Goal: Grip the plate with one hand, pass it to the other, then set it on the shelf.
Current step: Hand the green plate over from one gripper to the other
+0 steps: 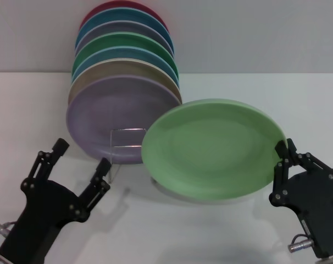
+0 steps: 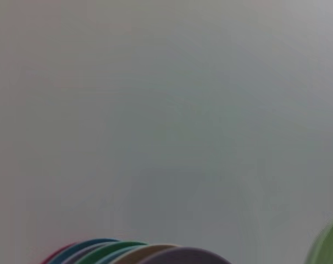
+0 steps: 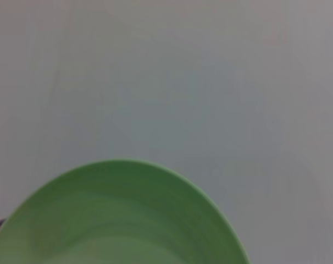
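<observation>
Nearest on the left, the left gripper [image 1: 83, 155] hangs just above the white surface [image 1: 155, 231] with its two black fingers [image 1: 102, 171] spread apart and nothing between them; one fingertip sits just in front of the silver wire shelf [image 1: 125, 144]. Nearest on the right, the right gripper [image 1: 284, 151] has its fingers clamped on the right edge of the light-green plate [image 1: 213, 148], which it holds tilted, face toward the camera, with its lower edge close to the surface and a soft shadow beneath. The plate fills the middle right of the scene, its left edge just beside the shelf's rectangular front loop and overlapping the lilac plate [image 1: 109, 118]. In the right wrist view the same plate [image 3: 117, 220] spreads wide below a bare wall. Farther back on the left, the lilac plate leads a row of upright plates standing one behind the other: tan [image 1: 125, 68], blue, dark green [image 1: 122, 41], grey-lilac, teal and red, against the grey wall [image 1: 254, 33].
</observation>
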Controlling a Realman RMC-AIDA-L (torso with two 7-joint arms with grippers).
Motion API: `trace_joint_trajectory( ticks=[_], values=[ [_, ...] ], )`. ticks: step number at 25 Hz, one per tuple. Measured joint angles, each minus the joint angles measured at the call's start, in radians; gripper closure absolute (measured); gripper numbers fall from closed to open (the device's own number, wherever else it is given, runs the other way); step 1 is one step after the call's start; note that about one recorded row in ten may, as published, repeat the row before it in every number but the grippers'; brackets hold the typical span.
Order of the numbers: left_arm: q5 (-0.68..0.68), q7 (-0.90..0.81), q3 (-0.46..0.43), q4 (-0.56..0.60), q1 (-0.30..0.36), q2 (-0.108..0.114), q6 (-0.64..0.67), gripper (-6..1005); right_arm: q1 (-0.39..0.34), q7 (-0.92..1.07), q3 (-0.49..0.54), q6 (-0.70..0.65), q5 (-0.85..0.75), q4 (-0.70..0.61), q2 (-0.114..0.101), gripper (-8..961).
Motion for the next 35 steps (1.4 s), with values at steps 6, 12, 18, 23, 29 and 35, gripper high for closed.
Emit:
trace_joint_trajectory(
  ticks=[6,12,18,23,29,35],
  values=[
    [0.000,0.023,0.023,-0.007,-0.003,-0.002,-0.020,139,-0.023,-0.148,-0.128,-0.086,0.115,0.080,0.000,933],
    [0.000,0.033,0.039,-0.009,-0.004,-0.005,-0.032,139,-0.058,-0.195,-0.141,-0.114,0.118,0.097,0.000,933],
    [0.000,0.059,0.068,-0.030,-0.003,-0.004,-0.033,139,-0.092,-0.235,-0.144,-0.151,0.126,0.105,0.000,934],
    [0.000,0.111,0.087,-0.049,-0.005,-0.002,-0.038,139,-0.089,-0.252,-0.177,-0.180,0.166,0.106,0.000,935],
    [0.000,0.113,0.105,-0.059,-0.021,-0.003,-0.060,148,-0.088,-0.267,-0.181,-0.176,0.172,0.099,0.000,935],
    [0.000,0.115,0.135,-0.089,-0.064,-0.002,-0.130,165,-0.088,-0.272,-0.192,-0.174,0.173,0.097,-0.001,934]
  ],
)
